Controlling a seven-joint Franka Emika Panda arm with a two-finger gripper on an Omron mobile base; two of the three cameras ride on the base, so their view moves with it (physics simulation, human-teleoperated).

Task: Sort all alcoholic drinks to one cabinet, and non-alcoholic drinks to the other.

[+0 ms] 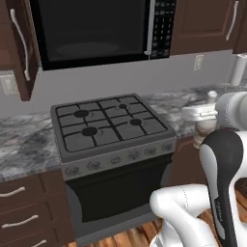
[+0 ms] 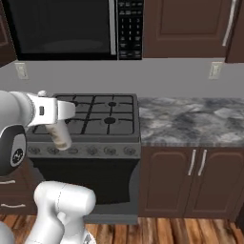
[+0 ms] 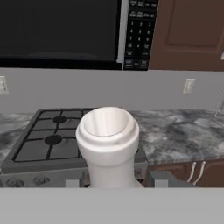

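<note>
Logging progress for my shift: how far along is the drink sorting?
Done: the dark brown wooden wall cabinet left of the microwave is open. In hand: the claw grips a slim pale white-capped bottle. Left: shelve it, sort the rest.

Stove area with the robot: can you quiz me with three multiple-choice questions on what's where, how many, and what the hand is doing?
1. Where is the stove relative to the microwave?
A. directly below it
B. to its right
C. above it

2. How many burners does the stove have?
A. two
B. four
C. six

3. What is the gripper doing?
A. open and empty
B. shut on the pale bottle
C. shut on a cup

Answers: 1 A, the microwave hangs over the cooktop; 2 B, four dark rings show on the grates; 3 B, the finger tips flank the bottle below its white cap.
</note>
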